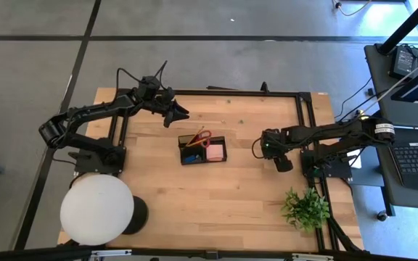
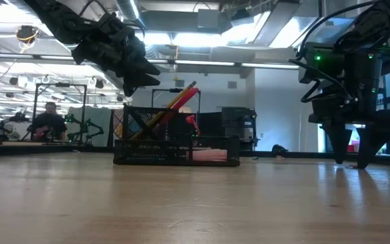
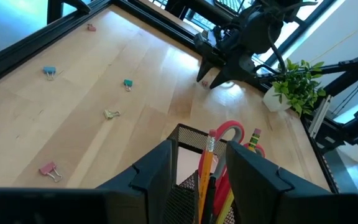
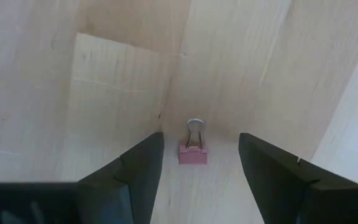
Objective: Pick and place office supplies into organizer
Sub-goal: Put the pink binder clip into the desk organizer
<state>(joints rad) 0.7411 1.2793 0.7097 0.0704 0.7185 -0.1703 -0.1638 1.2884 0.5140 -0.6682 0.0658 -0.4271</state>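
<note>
The right hand is hanging wide over a pink binder clip (lined up for grasping); the left hand, also wide, is waiting above the organizer.

Pale smooth wooden table

Organizer cut off by the frame edge; contents partly hidden
</note>
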